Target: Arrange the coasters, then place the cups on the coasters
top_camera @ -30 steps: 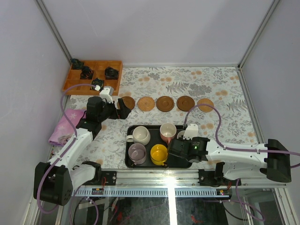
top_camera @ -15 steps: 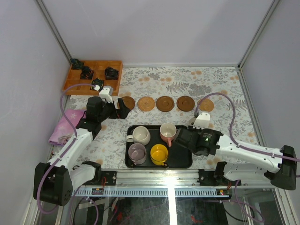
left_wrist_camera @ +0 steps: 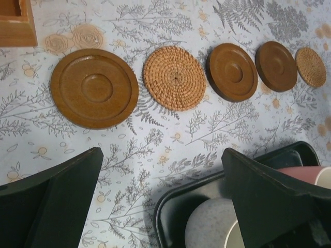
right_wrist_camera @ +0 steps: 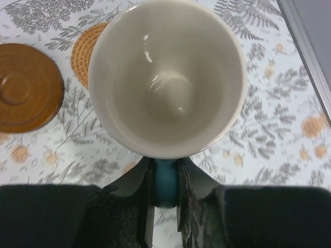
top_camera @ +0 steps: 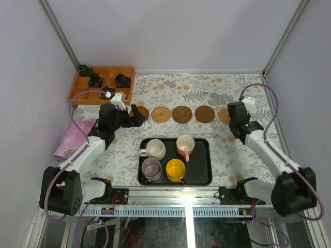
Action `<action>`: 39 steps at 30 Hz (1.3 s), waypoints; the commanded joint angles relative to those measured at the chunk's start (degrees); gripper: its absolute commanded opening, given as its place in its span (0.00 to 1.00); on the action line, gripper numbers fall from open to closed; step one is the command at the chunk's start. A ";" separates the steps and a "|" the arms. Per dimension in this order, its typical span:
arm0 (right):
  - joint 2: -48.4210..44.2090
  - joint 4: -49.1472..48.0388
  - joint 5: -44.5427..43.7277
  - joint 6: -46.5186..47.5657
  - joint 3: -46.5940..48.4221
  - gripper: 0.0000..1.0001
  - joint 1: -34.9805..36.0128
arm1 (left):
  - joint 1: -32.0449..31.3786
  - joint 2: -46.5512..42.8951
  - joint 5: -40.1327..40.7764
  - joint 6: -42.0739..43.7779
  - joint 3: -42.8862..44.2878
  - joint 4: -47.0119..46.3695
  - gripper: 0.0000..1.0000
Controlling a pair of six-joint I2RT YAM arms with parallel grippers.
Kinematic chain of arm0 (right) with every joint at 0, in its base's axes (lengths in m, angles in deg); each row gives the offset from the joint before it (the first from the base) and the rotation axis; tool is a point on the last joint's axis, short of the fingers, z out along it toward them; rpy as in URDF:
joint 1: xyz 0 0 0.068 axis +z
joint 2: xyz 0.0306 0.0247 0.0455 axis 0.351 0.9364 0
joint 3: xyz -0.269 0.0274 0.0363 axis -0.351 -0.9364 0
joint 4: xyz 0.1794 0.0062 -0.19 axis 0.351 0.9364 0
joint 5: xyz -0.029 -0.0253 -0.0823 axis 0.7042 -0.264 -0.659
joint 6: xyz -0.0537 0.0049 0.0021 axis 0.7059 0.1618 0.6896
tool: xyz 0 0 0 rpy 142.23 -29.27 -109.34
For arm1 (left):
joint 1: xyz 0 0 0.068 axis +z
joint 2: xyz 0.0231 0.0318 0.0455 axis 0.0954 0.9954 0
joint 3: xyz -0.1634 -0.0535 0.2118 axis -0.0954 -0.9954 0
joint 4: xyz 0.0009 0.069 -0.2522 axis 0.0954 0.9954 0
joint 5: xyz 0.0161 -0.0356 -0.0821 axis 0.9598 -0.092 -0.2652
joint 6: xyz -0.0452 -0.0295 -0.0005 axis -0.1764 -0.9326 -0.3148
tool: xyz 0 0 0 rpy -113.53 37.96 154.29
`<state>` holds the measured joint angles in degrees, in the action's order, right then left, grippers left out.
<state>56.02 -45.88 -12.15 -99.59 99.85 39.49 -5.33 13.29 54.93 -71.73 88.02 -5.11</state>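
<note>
Right wrist view: the right tool (right_wrist_camera: 165,188) is clamped on the blue handle of a white cup (right_wrist_camera: 165,77), which is upright and partly hides a woven coaster (right_wrist_camera: 85,49) at the upper left of the frame. One wooden coaster (right_wrist_camera: 26,88) lies beside that on the table (right_wrist_camera: 279,134).

Left wrist view: the left tool (left_wrist_camera: 161,155) stands wide apart, gripping nothing. Across the top of the frame five coasters (left_wrist_camera: 174,78) lie in one row, three wooden and two woven.

Top view: four cups (top_camera: 155,149) sit in the black tray (top_camera: 204,175) at lower centre: cream, pink, lilac and yellow.
</note>
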 commanded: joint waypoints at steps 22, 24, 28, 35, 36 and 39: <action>14.12 -26.39 34.45 28.60 7.96 0.00 -16.30 | 0.41 5.47 7.34 -5.95 0.88 -15.96 1.00; 14.53 -25.91 34.71 27.79 7.94 0.00 -16.30 | 0.39 5.66 7.11 -6.05 1.20 -15.70 1.00; 15.22 -24.84 34.01 26.09 7.89 0.00 -16.31 | 0.35 5.35 7.14 -6.00 1.46 -14.65 1.00; 16.49 -23.85 33.48 23.73 7.69 0.00 -16.30 | 0.35 5.89 6.85 -5.24 2.18 -12.86 1.00; 16.83 -23.62 33.53 23.62 7.87 0.00 -16.30 | 0.33 6.02 6.74 -5.18 2.30 -12.74 1.00; 17.58 -23.24 33.75 23.12 8.17 0.00 -16.32 | 0.35 6.66 6.42 -5.06 2.63 -12.64 1.00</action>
<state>73.57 -65.00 21.25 -75.11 105.95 23.16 -5.33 19.08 61.07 -77.37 89.42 -16.32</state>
